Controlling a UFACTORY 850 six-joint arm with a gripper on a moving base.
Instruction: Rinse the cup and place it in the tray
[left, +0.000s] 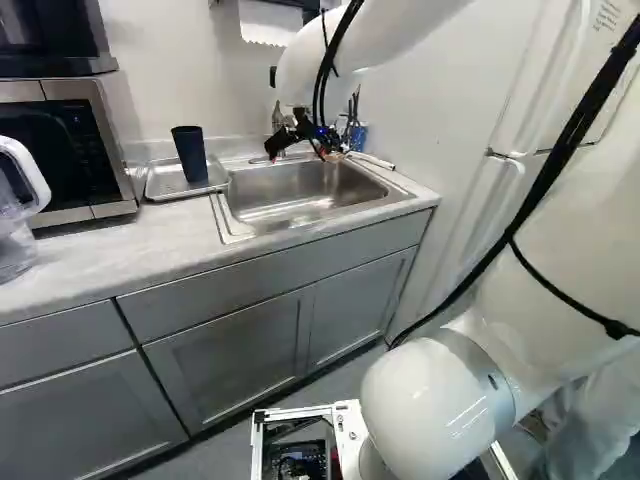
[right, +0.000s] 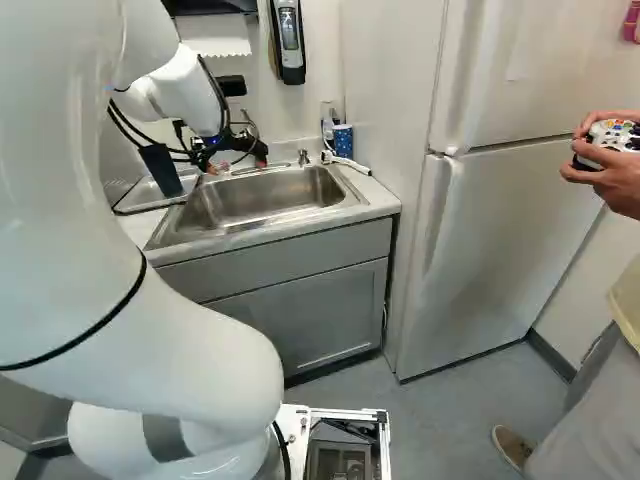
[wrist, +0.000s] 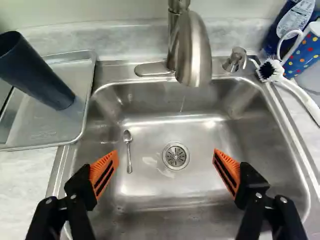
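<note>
Tumbler (wrist: 37, 72) in tray (wrist: 45, 125), claw (wrist: 166, 155) empty over sink (wrist: 195, 187).
Tumbler's upright, mouth up, so leftover rinse water would likely pool inside. Tray's on the counter (wrist: 22, 185) by the sink's edge, probably for drips. Claw's spread wide, gripping nothing.

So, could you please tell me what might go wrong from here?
The tall, narrow cup stands in the tray, so a sideways sweep of the open end effector toward it could tip it over. The faucet juts out over the sink ahead of the end effector, so moving forward might bump it. Going lower could also nudge the spoon lying in the sink.
</note>
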